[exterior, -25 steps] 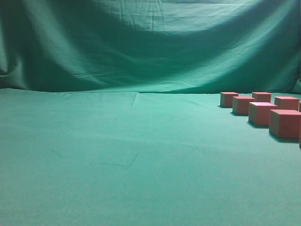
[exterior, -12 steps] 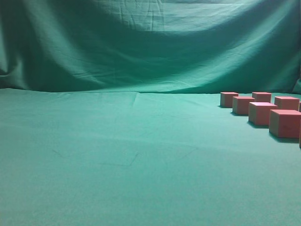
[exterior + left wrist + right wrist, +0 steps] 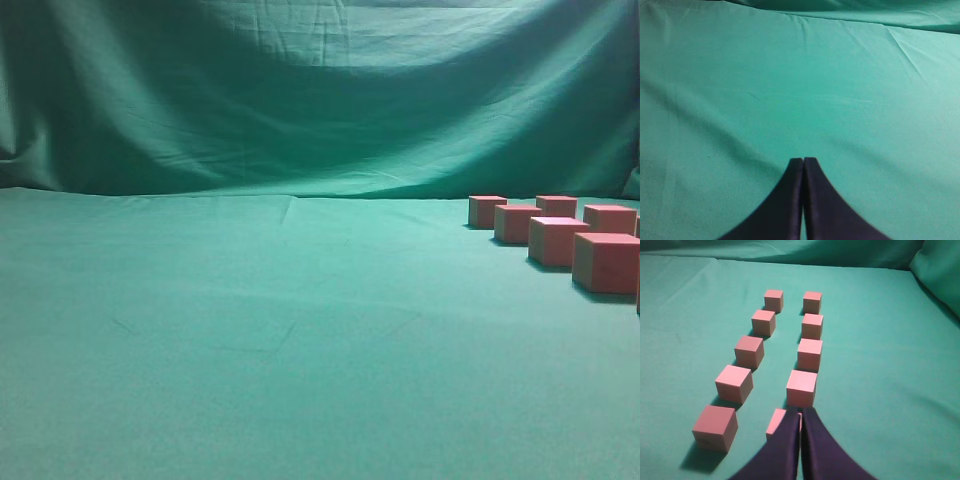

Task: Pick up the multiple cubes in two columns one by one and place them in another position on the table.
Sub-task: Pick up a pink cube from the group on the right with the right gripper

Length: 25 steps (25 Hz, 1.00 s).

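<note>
Backdrop (image 3: 320,90): draped green cloth behind the table (image 3: 250,330), which is covered in teal-green cloth, faintly creased and bare over its left and centre in the exterior view.

Right gripper (image 3: 800,415): dark jaws pressed together at the tips, nothing between them. It hangs over the near end of the cubes (image 3: 801,388), directly above the nearest cube of the right-hand column (image 3: 778,423), which its fingers partly hide.

Left gripper (image 3: 803,161): jaws likewise pressed tip to tip, empty, only bare cloth beneath and ahead; no cube appears in its wrist view.

Layout, right wrist view: 10 cubes, 2 columns of 5, both columns running straight away from the right gripper along its line of sight. Gaps separate neighbours; none touch. In the exterior view the rows sit at the far right edge, some cut off by the frame.

Judgement: the right arm is clearly nearer, so the first pick looks like its job. The jaws must part before descending. Neighbouring cubes stand close by, so finger clearance is the risk. All 10 appear unmoved; the open cloth to the left offers ample placing room.
</note>
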{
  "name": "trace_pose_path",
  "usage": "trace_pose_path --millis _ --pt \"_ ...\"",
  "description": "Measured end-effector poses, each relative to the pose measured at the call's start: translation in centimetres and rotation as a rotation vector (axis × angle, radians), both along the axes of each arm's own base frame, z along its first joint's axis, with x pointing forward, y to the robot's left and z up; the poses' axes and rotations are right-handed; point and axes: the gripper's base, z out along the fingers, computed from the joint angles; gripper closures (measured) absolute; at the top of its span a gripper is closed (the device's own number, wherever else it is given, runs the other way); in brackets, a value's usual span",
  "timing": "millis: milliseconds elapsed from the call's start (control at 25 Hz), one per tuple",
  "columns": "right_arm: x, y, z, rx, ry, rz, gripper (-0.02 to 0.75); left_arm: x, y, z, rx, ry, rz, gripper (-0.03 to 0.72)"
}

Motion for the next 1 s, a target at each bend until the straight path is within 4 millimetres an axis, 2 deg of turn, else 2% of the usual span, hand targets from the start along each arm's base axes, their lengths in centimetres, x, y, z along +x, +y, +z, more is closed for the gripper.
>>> trace_pose_path --millis 200,400,520,640,800,1000 --pt "0.1 0.0 0.2 0.016 -0.024 -0.006 0.738 0.0 0.0 0.0 0.000 0.000 0.000 0.688" --pt "0.4 0.0 2.0 0.304 -0.188 -0.064 0.738 0.0 0.0 0.0 0.000 0.000 0.000 0.688" --pt "0.5 -0.2 2.6 0.366 -0.249 -0.092 0.738 0.0 0.0 0.0 0.000 0.000 0.000 0.688" --pt "0.2 0.3 3.2 0.301 -0.208 -0.026 0.738 0.0 0.0 0.0 0.000 0.000 0.000 0.688" --pt "-0.5 1.0 6.7 0.230 -0.226 0.066 0.738 0.0 0.0 0.0 0.000 0.000 0.000 0.688" --pt "0.7 2.1 8.7 0.281 -0.006 0.161 0.738 0.0 0.0 0.0 0.000 0.000 0.000 0.688"
